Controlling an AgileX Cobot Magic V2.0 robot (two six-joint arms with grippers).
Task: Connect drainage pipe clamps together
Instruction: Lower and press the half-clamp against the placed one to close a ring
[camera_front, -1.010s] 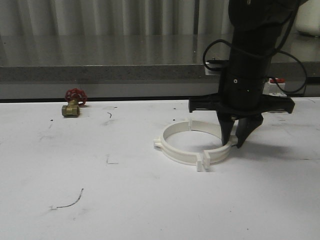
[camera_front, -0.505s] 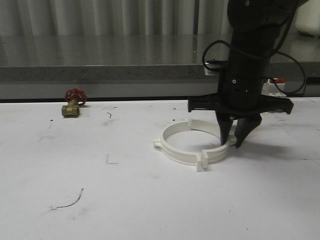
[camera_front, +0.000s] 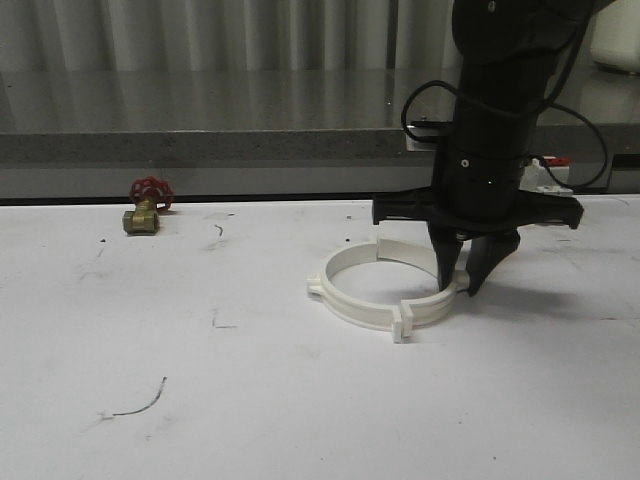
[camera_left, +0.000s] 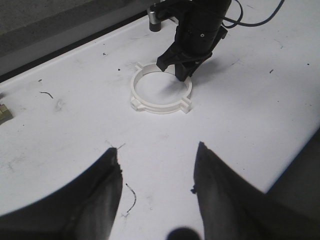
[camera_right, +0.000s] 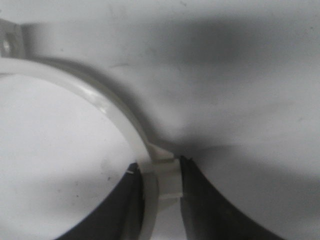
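The two drainage pipe clamps (camera_front: 385, 290) lie flat on the white worktop (camera_front: 300, 400), a little right of the middle. They are two cream-white half bands. Their end tabs meet at the front and at the back, so together they look like one ring. A small nub sticks out on the ring's left side.

The right gripper (camera_front: 465, 285) comes straight down onto the right side of the ring. Its jaws are nearly closed, one dark finger inside the band and one outside. In the right wrist view they pinch the band at another little nub (camera_right: 167, 172).

The left gripper (camera_left: 155, 192) hangs over bare worktop, well apart from the ring. Its jaws are about half open and hold nothing.

There is one brass valve with a red handwheel (camera_front: 147, 205) far to the left, near the back edge of the worktop. A white block with a red top (camera_front: 548, 172) peeks out behind the right arm. A few thin dark marks dot the worktop.

Behind the worktop runs a grey ledge (camera_front: 200, 145). Nothing stands close to the ring but the right gripper. There is lots of open room in front of it and to its left.
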